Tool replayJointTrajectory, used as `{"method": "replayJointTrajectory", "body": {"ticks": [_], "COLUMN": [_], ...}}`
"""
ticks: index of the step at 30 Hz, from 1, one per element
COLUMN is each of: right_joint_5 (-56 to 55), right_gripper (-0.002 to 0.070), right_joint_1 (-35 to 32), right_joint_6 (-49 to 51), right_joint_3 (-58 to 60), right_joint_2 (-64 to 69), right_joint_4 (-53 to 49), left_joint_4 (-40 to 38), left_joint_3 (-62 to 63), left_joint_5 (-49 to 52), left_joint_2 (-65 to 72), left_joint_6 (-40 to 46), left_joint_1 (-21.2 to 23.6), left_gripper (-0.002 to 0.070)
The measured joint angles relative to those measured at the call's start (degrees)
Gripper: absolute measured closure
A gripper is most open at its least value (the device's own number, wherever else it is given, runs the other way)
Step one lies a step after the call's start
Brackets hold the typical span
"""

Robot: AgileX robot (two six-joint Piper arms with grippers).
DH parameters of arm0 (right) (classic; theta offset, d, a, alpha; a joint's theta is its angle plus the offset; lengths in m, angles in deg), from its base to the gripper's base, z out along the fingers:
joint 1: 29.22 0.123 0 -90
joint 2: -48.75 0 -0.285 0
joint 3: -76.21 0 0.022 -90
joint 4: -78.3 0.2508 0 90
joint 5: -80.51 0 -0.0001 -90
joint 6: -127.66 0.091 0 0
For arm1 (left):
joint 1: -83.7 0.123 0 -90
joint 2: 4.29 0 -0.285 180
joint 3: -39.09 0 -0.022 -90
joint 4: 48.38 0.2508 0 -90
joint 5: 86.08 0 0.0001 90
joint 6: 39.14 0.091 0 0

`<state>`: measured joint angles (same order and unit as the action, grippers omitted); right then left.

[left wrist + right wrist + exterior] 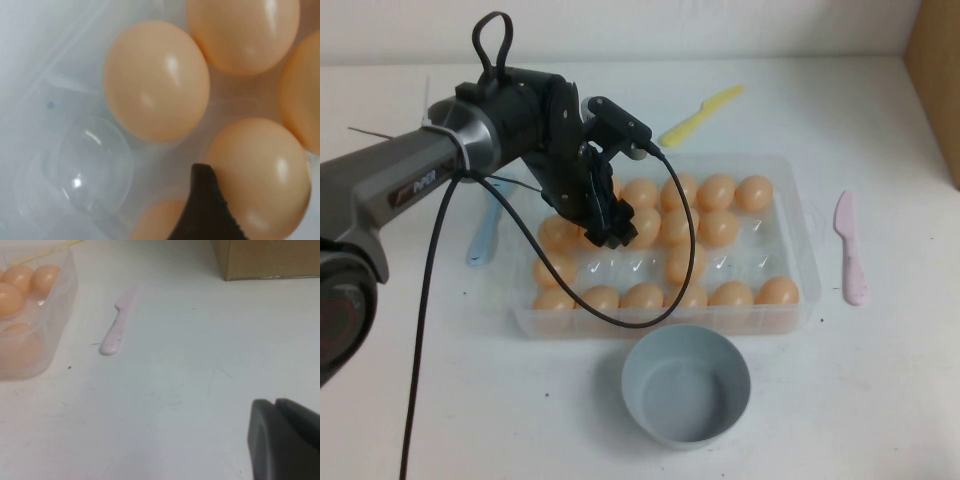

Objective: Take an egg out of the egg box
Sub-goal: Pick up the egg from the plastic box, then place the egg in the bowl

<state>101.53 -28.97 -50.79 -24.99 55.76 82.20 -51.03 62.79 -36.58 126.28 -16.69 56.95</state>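
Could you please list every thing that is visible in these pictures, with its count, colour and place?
egg box: one, clear plastic, middle of the table.
eggs: many, more than a dozen, peach-orange, in the cups of the egg box; some cups are empty.
bowl: one, grey-blue, empty, in front of the egg box on the robot's side.
yellow knife: one, beyond the box.
pink knife: one, right of the box.
blue utensil: one, light blue, left of the box, partly hidden by the arm.
cardboard box: one, brown, far right edge.
left hand: black, lowered among the eggs at the box's left part.
right hand: dark, above bare table right of the box.
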Motion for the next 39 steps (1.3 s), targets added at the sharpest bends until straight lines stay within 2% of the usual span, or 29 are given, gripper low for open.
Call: {"method": "replayJointTrajectory", "body": {"ticks": [5, 8, 19, 27, 31, 36, 39], "right_joint_5": [0.0, 0.0, 0.0, 0.0, 0.0, 0.0, 0.0], "right_gripper": [0.0694, 0.0694, 0.0694, 0.0694, 0.0694, 0.0694, 0.0694], "right_joint_1": [0.0, 0.0, 0.0, 0.0, 0.0, 0.0, 0.0], "right_joint_6": [0.0, 0.0, 0.0, 0.0, 0.0, 0.0, 0.0], "right_joint_3": [0.0, 0.0, 0.0, 0.0, 0.0, 0.0, 0.0], "right_joint_2": [0.0, 0.0, 0.0, 0.0, 0.0, 0.0, 0.0], "right_joint_4": [0.0, 0.0, 0.0, 0.0, 0.0, 0.0, 0.0], "left_joint_4": [1.1, 1.1, 1.2, 5.8, 7.3, 7.1, 6.4], "left_joint_3": [0.0, 0.0, 1.8, 4.0, 4.0, 2.7, -2.1], "left_joint_5": [-0.1, -0.1, 0.3, 5.3, 9.3, 14.1, 14.9], "left_joint_2": [0.0, 0.0, -0.1, -4.1, -8.3, -14.6, -18.2], "left_joint_6": [-0.5, -1.6, -2.7, -6.8, -7.1, -7.2, -7.2], "left_joint_1": [0.0, 0.1, 0.1, -0.6, -3.8, -10.2, -14.3], "left_gripper": [0.0322, 0.0339, 0.0350, 0.0351, 0.0351, 0.0351, 0.0351]}}
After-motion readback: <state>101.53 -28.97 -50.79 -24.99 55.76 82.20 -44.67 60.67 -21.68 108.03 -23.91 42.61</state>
